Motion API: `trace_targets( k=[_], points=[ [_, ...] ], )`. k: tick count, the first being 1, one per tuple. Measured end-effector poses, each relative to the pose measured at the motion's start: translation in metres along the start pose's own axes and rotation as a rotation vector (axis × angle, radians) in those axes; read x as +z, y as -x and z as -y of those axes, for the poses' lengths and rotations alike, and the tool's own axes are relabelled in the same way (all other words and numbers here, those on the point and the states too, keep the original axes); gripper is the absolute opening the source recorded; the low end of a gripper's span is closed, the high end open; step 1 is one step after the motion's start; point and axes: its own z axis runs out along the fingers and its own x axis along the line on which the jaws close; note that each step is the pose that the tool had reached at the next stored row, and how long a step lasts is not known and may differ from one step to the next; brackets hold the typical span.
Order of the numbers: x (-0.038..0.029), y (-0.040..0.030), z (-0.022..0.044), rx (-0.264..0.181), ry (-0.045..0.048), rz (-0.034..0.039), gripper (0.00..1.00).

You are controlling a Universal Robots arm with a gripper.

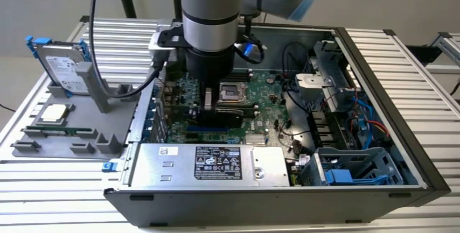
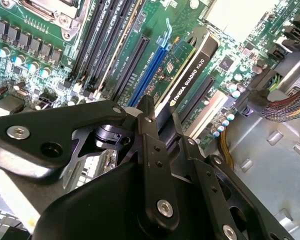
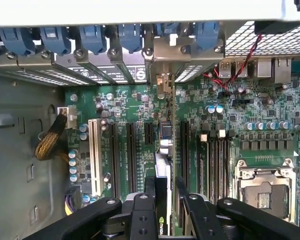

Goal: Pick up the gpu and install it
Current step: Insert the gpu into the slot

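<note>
The gpu (image 2: 190, 70) stands on edge between my fingers, black cooler on one face and green board on the other. It lies along the blue slot (image 2: 151, 65) of the motherboard (image 3: 125, 107), and I cannot tell whether its edge is in the slot. In the first wrist view the gpu (image 3: 162, 162) runs from my fingers toward the silver bracket (image 3: 163, 82) at the case's rear wall. My gripper (image 2: 162, 122) is shut on the card; in the exterior view the gripper (image 1: 215, 113) reaches straight down into the open computer case (image 1: 402, 152).
Black expansion slots (image 3: 131, 155) and memory slots (image 3: 217, 165) flank the card, with the processor socket (image 3: 265, 192) close by. The power supply (image 1: 208, 163), a drive cage (image 1: 352, 168) and cables (image 1: 359, 120) line the case. At the exterior view's left, a grey fixture (image 1: 64, 141) holds a hard drive (image 1: 63, 69).
</note>
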Motion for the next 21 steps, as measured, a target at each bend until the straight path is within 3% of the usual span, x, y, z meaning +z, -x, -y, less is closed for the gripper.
trace_targets(
  k=[21],
  points=[
    [0.004,0.0007,-0.0022,-0.001,0.0,-0.0007,0.0]
  ],
)
